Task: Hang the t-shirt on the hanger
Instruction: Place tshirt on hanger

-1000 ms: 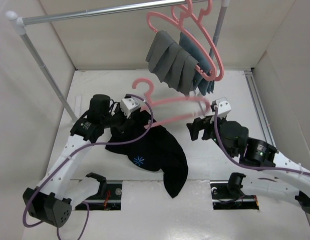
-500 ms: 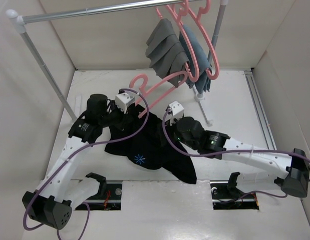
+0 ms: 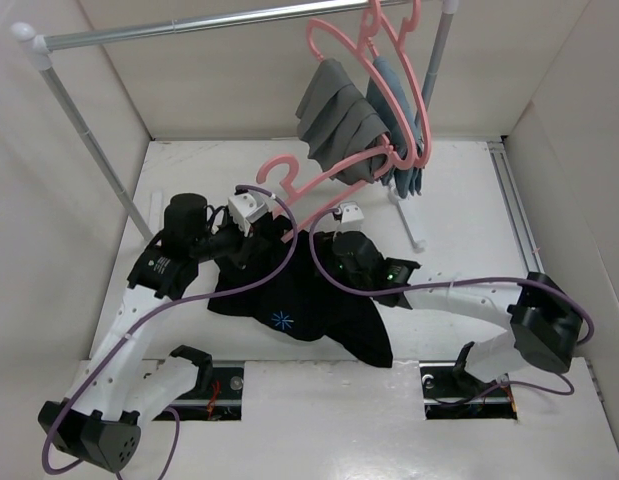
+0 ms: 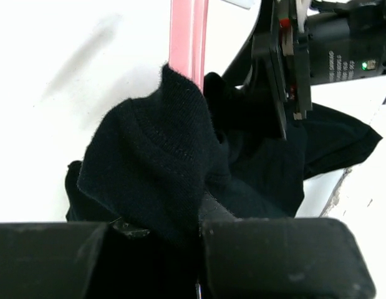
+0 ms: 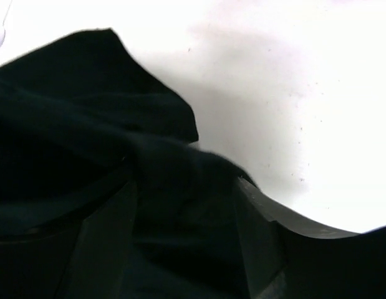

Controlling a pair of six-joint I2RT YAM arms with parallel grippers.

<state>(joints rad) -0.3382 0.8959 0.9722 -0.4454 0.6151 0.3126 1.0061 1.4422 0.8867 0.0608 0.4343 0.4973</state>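
The black t-shirt (image 3: 324,305) lies bunched on the white table, its light-blue star mark (image 3: 281,320) facing up. My left gripper (image 3: 271,238) is shut on a fold of the shirt's upper edge; in the left wrist view the cloth (image 4: 149,156) bulges out of the closed jaws (image 4: 202,221). The pink hanger (image 3: 282,159) is tilted, its bar (image 4: 188,37) running down into that fold. My right gripper (image 3: 324,255) rests on the shirt just right of the left one. Its fingers (image 5: 261,237) stand apart with black cloth (image 5: 68,112) between them.
A metal rail (image 3: 189,22) crosses the back on slanted poles. Two more pink hangers hang from it at the right, one with grey pleated cloth (image 3: 339,130), one with blue cloth (image 3: 404,165). A white post (image 3: 407,215) stands beneath them. White walls enclose the table.
My right arm has swung left from the hanger's right end onto the shirt. The hanger's right end has risen. The hanging cloths have swung. The left gripper stays shut on the shirt.
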